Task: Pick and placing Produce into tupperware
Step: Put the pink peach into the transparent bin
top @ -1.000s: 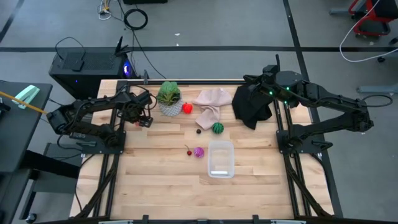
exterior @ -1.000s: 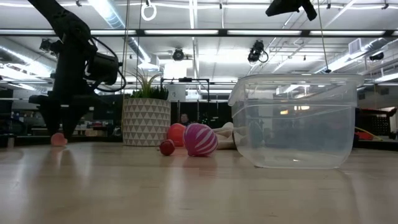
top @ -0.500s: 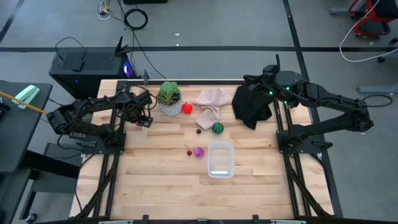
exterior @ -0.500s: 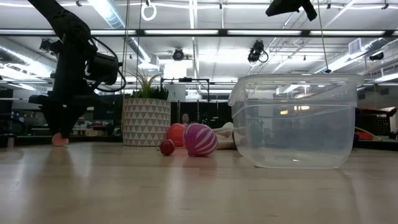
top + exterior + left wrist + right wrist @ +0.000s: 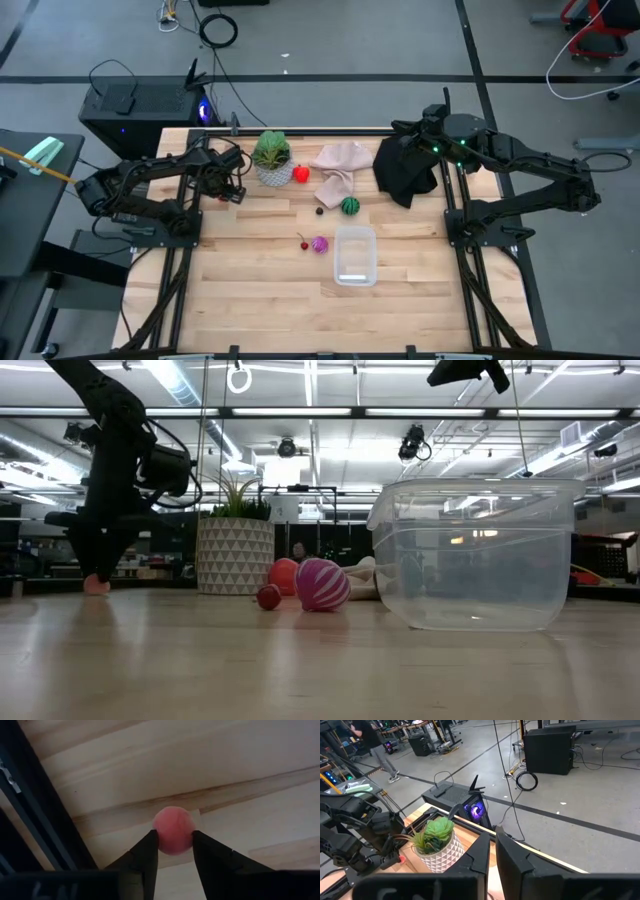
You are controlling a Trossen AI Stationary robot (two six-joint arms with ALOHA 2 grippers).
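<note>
The left gripper (image 5: pixel 173 851) pinches a small pink ball (image 5: pixel 173 830) between its two dark fingers (image 5: pixel 145 857), low on the wooden table (image 5: pixel 270 300), on the far side of the potted plant (image 5: pixel 271 157) from the clear tub (image 5: pixel 355 255). In the low view the ball (image 5: pixel 95 584) sits at the table surface under the left arm, well apart from the plant's patterned white pot (image 5: pixel 235 556).

The right gripper (image 5: pixel 492 845) hangs high above the table's back edge, over the black cloth (image 5: pixel 404 170), its jaws pressed together with nothing between them.

The tub stands upright with no produce inside. Just beside it lie a purple striped ball (image 5: pixel 320 244) and a tiny dark-red piece (image 5: pixel 303 243). Between tub and plant sit a green round fruit (image 5: pixel 350 206) and a small dark piece (image 5: pixel 320 210). A red fruit (image 5: pixel 301 174) rests against the plant's pot, next to the beige cloth (image 5: pixel 339 164).

A person (image 5: pixel 367 742) walks in the room beyond the table.
</note>
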